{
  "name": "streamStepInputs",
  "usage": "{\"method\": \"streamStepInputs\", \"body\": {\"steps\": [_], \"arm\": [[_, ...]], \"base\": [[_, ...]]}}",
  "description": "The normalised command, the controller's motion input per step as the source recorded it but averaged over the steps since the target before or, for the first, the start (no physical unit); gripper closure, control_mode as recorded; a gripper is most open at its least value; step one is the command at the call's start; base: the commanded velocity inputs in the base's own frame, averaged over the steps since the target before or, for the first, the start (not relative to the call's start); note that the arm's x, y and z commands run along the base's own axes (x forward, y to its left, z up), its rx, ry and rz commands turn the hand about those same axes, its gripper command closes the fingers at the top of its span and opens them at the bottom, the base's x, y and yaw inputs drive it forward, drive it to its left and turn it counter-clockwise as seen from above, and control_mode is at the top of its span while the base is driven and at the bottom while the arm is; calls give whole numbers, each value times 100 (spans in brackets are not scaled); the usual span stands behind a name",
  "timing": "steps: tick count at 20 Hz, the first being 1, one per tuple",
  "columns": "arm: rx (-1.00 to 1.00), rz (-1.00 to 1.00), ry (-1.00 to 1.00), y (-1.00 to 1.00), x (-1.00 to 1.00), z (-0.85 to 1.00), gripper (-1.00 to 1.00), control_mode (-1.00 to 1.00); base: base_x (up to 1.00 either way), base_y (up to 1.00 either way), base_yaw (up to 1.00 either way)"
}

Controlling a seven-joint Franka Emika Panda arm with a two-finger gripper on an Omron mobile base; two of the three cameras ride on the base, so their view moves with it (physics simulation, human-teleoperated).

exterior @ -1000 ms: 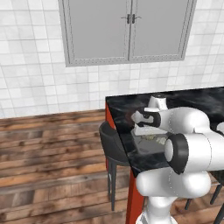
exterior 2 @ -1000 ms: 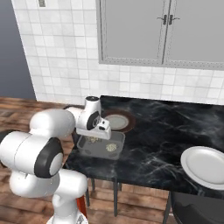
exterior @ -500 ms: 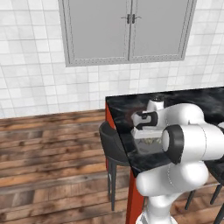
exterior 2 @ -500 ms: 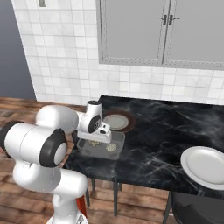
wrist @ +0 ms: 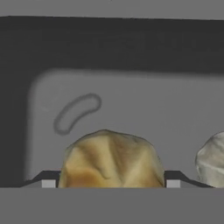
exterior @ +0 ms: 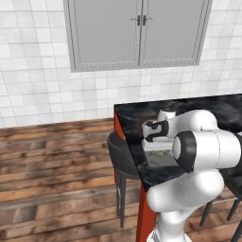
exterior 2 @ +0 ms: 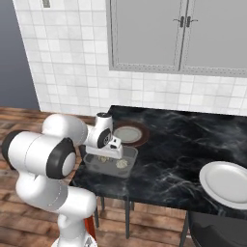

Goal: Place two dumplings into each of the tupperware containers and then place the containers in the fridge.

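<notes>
Hovering low over the grey tupperware container [exterior 2: 110,164] at the near left corner of the black marble table [exterior 2: 193,144], the gripper [wrist: 111,179] has a dumpling [wrist: 111,159] sitting between its two dark finger tips, with the tray's pale floor right behind it. The jaws stand wide, about as wide as the dumpling itself, and I cannot tell whether they are pressing it or have let it go. A second dumpling [wrist: 212,162] lies just beside it inside the same tray. From the right base view, two pale lumps show in the tray under the hand, and a brown-rimmed plate [exterior 2: 128,134] lies just behind it, while a white plate [exterior 2: 226,183] sits well apart toward the right edge. This looks like the filling step for this container, probably its second dumpling going in. Next, I'd judge, the hand should lift straight up clear of the flared rim without nudging either dumpling.
</notes>
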Motion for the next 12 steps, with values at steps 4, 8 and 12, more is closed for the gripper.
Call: {"method": "streamStepInputs", "body": {"steps": [4,8,12], "arm": [[0,0,0,0,3,5,-100,-100],[0,-1,0,0,0,15,-100,-100],[0,-6,0,-8,0,29,-100,-100]], "base": [[0,0,0],[0,0,0],[0,0,0]]}}
